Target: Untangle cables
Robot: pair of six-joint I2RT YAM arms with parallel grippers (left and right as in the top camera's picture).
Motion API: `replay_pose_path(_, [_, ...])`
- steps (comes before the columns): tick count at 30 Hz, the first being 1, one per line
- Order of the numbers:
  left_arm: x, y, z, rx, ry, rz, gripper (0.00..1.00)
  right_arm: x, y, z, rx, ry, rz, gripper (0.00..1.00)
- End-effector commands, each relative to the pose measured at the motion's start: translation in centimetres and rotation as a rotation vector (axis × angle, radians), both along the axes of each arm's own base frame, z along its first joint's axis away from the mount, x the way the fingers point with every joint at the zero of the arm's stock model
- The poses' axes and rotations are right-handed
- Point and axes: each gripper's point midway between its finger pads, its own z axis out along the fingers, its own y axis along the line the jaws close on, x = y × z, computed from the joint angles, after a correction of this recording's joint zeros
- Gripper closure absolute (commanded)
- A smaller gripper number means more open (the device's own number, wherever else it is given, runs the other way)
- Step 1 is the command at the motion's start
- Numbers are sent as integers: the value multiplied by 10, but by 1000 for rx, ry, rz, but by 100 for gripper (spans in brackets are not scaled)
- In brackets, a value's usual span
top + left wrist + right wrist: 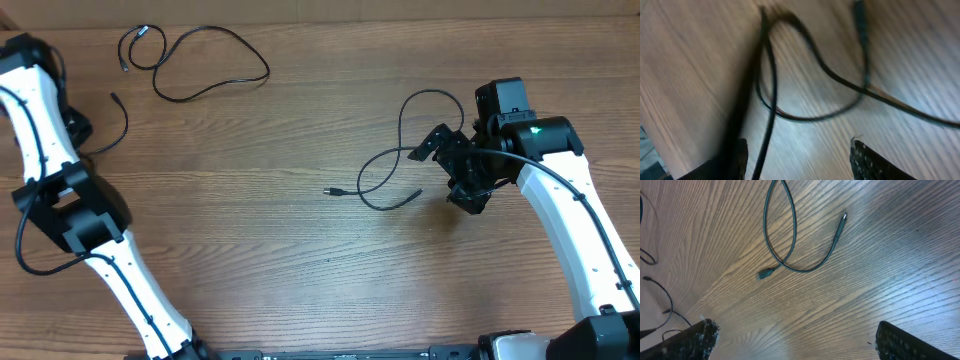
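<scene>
My right gripper (pixel 795 335), jaws wide and empty, is nearest the thin black looped cable (pixel 802 270), probably just ahead, at the frame's upper centre.

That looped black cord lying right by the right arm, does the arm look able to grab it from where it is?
Probably yes. The right gripper hangs wide open close beside the cable, which lies loose on the table with nothing over it or between the two.
</scene>
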Motion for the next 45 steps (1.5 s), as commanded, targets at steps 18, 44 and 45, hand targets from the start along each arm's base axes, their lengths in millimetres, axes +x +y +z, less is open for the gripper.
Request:
replay_pose_path(18, [30, -82, -30, -48, 80, -224, 40, 2, -1, 3, -9, -18, 4, 0])
replay_pose_path(44, [60, -107, 39, -206, -201, -208, 31, 2, -1, 3, -9, -18, 4, 0])
replay_pose_path(45, [54, -98, 40, -193, -194, -166, 29, 2, -1, 3, -9, -18, 4, 0])
